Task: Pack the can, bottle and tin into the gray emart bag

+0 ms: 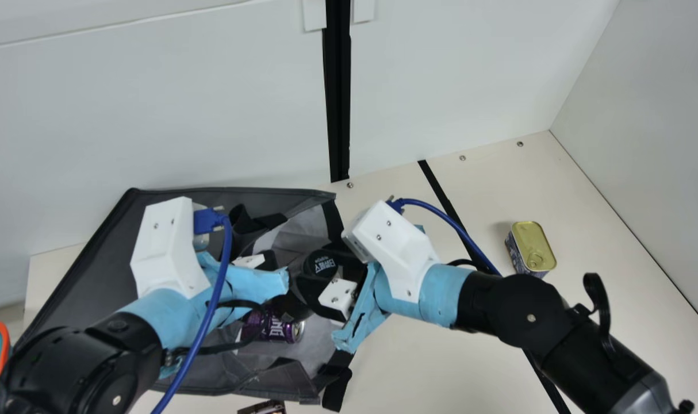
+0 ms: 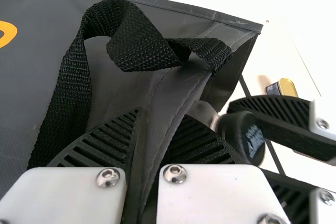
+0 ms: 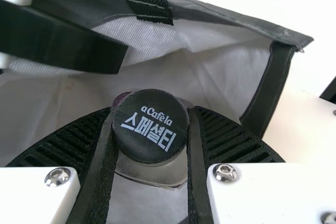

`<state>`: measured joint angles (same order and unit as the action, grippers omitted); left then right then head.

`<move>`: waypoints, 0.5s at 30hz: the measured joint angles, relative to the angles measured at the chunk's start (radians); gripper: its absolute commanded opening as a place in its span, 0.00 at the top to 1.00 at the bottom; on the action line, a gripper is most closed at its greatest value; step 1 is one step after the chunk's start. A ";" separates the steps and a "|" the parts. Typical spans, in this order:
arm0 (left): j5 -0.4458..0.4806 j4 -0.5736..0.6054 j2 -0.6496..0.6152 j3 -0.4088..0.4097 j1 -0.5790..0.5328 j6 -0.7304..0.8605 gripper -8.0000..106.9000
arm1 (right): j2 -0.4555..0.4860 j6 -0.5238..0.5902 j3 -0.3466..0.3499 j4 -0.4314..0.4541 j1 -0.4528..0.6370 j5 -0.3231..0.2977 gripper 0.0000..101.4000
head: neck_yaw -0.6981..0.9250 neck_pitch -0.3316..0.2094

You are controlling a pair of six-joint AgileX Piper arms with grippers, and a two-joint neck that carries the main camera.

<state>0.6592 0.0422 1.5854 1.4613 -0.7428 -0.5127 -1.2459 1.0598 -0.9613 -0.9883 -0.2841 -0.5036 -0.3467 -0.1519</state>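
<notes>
Has the purple can lying in the gray emart bag, lower centre; with the right gripper, clasps the capped bottle mid-frame; with the left gripper, just left, pinches bag fabric; leaves the tin at right.

My main view looks down at slant from neck, farthest back: bag toward 8 o'clock, tin between 3 and 4, wall toward 12; my left wrist view sits close over bag's side, facing across toward tin; my right peers closely past bottle cap into bag; all three share bag, cap
</notes>
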 measured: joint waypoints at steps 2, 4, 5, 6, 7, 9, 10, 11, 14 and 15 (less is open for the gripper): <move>0.000 0.000 0.000 0.000 0.000 0.000 0.84 | -0.015 0.033 0.000 -0.034 -0.001 0.016 1.00 | 0.000 0.000; 0.000 0.000 0.000 0.000 0.000 0.000 0.84 | -0.031 0.068 -0.002 -0.073 -0.001 0.030 1.00 | 0.000 0.000; 0.000 0.000 0.000 0.000 0.000 0.000 0.84 | -0.037 0.086 -0.004 -0.089 -0.001 0.036 1.00 | 0.000 0.000; 0.000 0.000 0.000 0.000 0.000 0.000 0.84 | -0.045 0.104 -0.006 -0.107 -0.001 0.039 1.00 | 0.000 0.000; 0.000 0.000 0.000 0.000 0.000 0.000 0.84 | -0.053 0.123 -0.007 -0.125 -0.001 0.044 1.00 | -0.002 0.000; 0.000 0.000 0.000 0.000 0.000 0.000 0.84 | -0.068 0.154 -0.012 -0.166 0.000 0.051 1.00 | -0.002 0.000; 0.000 0.000 0.000 0.000 0.000 0.000 0.84 | -0.077 0.171 -0.013 -0.184 0.001 0.053 1.00 | -0.002 0.000; 0.000 0.000 0.000 0.000 0.000 0.000 0.84 | -0.085 0.183 -0.014 -0.199 0.002 0.058 1.00 | -0.002 0.000; 0.000 0.000 0.000 0.000 0.000 0.000 0.84 | -0.108 0.232 -0.015 -0.250 0.002 0.063 1.00 | 0.000 0.000; 0.000 0.000 0.000 0.000 0.000 0.000 0.84 | -0.114 0.248 -0.015 -0.265 0.002 0.066 1.00 | 0.000 0.000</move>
<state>0.6592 0.0422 1.5854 1.4613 -0.7428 -0.5127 -1.3597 1.3080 -0.9767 -1.2532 -0.2816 -0.4376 -0.3467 -0.1519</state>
